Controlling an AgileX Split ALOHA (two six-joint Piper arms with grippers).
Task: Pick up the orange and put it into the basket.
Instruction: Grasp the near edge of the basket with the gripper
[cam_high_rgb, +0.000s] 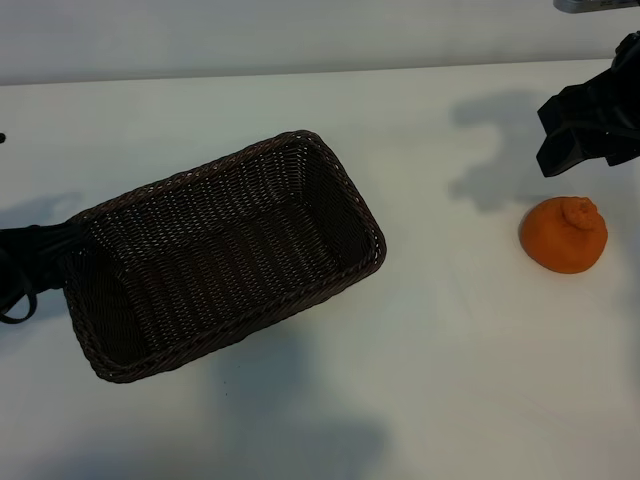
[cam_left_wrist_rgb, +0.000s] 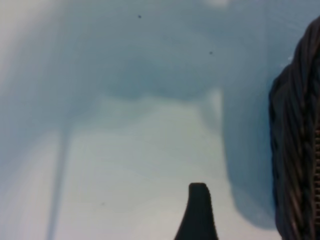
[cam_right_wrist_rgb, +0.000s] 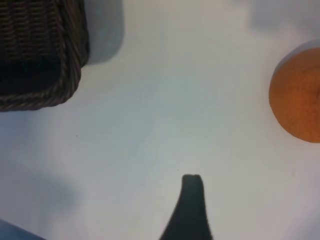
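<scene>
While the orange is not yet touched, reading from the left of the exterior view: left arm dark and raised over the table's left edge, beside the outer end wall of the basket. Left gripper seen only as one fingertip at the rim of its own wrist view, over bare white table, with the wicker wall close beside it; spread wide, holding nothing.

Next, the basket itself: dark brown woven wicker, rectangular, set askew across the left and middle of the table, braided rim up, nothing inside.

Then bare table, well apart from the basket, and the orange near the right edge, resting on the table with its knobby stem end upward. Likely firm, with a little give, of moderate weight, matte bumpy skin offering decent friction; round enough to roll if nudged from one side. Best taken across its widest girth from above, pads on opposite flanks, clear of the raised stem knob; moderate squeeze only, to avoid bruising.

Last, the right gripper: hanging just behind and above the orange at the upper right, pointing steeply down, touching nothing. Jaws wide, empty; probably too narrow for the fruit, though hard to judge. In the right wrist view, fruit off to one side of the visible fingertip, so not yet centred.
</scene>
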